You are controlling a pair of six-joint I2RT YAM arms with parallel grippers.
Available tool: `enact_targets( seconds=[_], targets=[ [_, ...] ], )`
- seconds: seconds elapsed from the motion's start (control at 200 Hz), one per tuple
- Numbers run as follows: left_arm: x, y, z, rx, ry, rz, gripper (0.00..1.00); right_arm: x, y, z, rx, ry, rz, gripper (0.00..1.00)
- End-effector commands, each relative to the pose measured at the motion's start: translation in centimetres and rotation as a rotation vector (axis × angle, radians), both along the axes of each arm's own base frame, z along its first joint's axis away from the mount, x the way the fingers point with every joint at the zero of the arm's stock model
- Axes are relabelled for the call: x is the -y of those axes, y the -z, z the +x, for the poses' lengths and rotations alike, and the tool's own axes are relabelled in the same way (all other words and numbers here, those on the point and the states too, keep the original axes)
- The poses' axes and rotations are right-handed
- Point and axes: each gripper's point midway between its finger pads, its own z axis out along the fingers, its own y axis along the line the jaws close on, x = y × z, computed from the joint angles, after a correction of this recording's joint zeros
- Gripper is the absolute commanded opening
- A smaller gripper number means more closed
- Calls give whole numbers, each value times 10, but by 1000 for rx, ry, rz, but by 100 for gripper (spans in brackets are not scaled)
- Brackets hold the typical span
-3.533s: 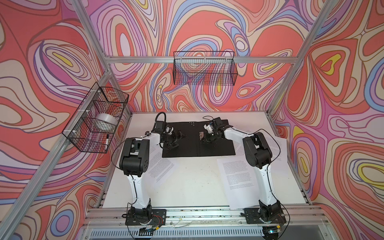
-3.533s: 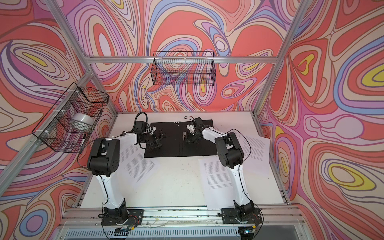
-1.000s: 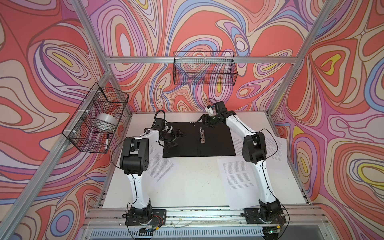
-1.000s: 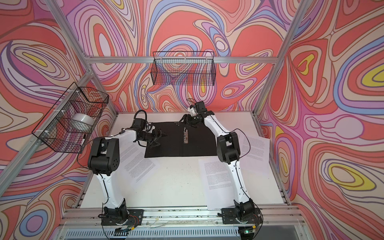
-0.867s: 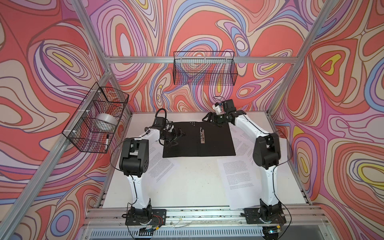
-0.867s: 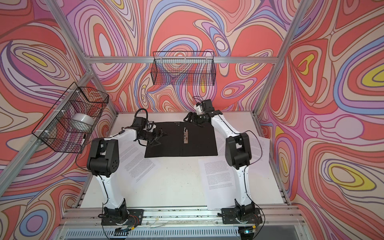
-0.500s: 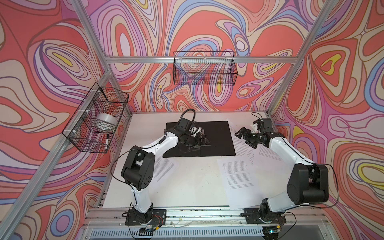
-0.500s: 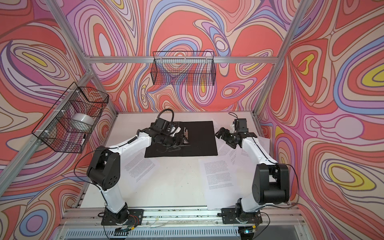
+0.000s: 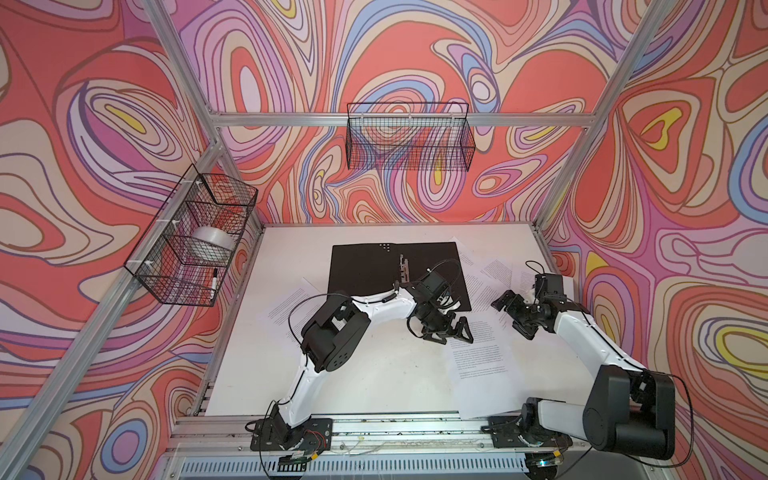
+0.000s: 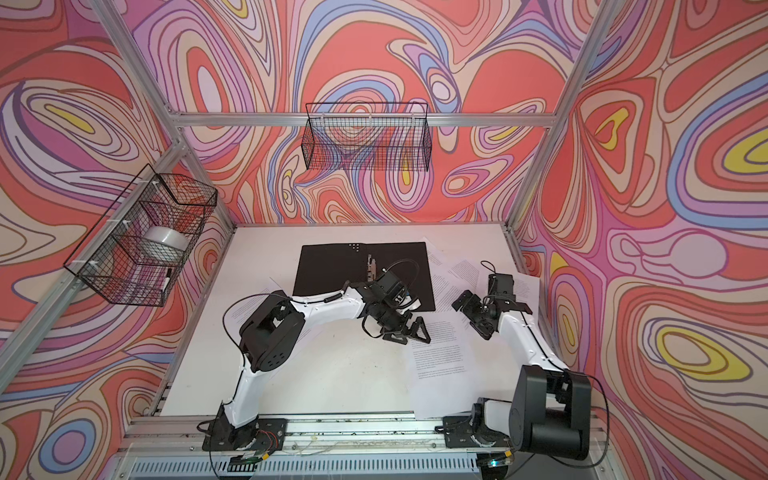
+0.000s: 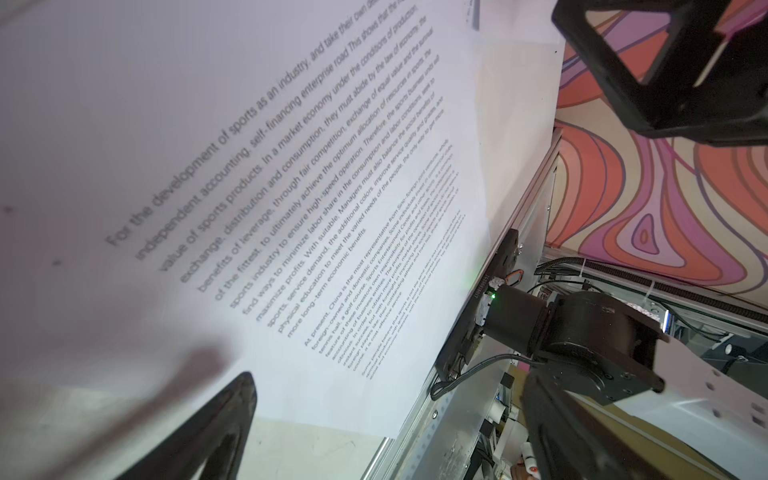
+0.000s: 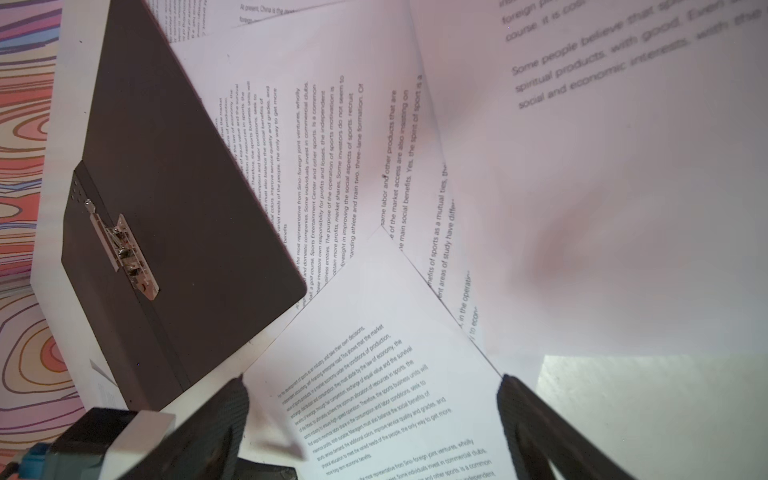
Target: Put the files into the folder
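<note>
Folder (image 9: 365, 270) lies opened on the table (image 9: 365, 374); we have swung both tools off it, left tool (image 9: 449, 334) and right tool (image 9: 514, 318) spread and empty over the files (image 9: 482, 370) beside it: pickup next.

Swirling red-pink walls (image 9: 415, 50), white table (image 9: 374, 374); aluminium framing (image 9: 291, 119) carries a back basket (image 9: 409, 141) and a side basket (image 9: 191, 249).
</note>
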Motion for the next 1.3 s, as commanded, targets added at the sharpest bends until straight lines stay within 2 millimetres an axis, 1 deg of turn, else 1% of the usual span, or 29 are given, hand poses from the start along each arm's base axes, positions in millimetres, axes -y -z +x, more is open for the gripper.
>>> enact_targets(
  seconds=[0.0, 0.13, 0.19, 0.285, 0.451, 0.561, 0.756, 0.826, 0.971, 1.092, 1.182, 1.297],
  targets=[
    [11, 5, 4, -17, -9, -12, 100, 2, 2, -6, -6, 6, -3, 98],
    [8, 23, 13, -4, -41, 59, 100, 4, 8, -11, -33, -2, -21, 98],
    [1, 35, 21, -4, -71, 109, 100, 5, 13, -15, -59, -2, -30, 98],
    [-12, 45, 34, 15, -109, 165, 100, 8, 20, -20, -92, 6, -44, 98],
    [-37, 58, 55, 9, -163, 207, 100, 5, 31, -27, -143, 7, -28, 98],
    [-46, 63, 64, 5, -176, 211, 100, 1, 37, -35, -167, -1, -9, 98],
    [-50, 69, 72, -1, -180, 209, 100, -16, 49, -51, -190, -31, 80, 98],
    [-51, 72, 74, -7, -180, 208, 100, -24, 49, -50, -173, -47, 123, 98],
    [-56, 79, 80, -11, -195, 224, 100, -31, 49, -48, -169, -52, 174, 98],
    [-57, 87, 86, -20, -208, 229, 100, -39, 56, -51, -178, -58, 214, 98],
    [-60, 93, 91, -30, -222, 239, 100, -44, 61, -49, -186, -67, 230, 98],
    [-62, 96, 95, -33, -237, 241, 100, -52, 65, -47, -188, -78, 250, 98]
  ],
)
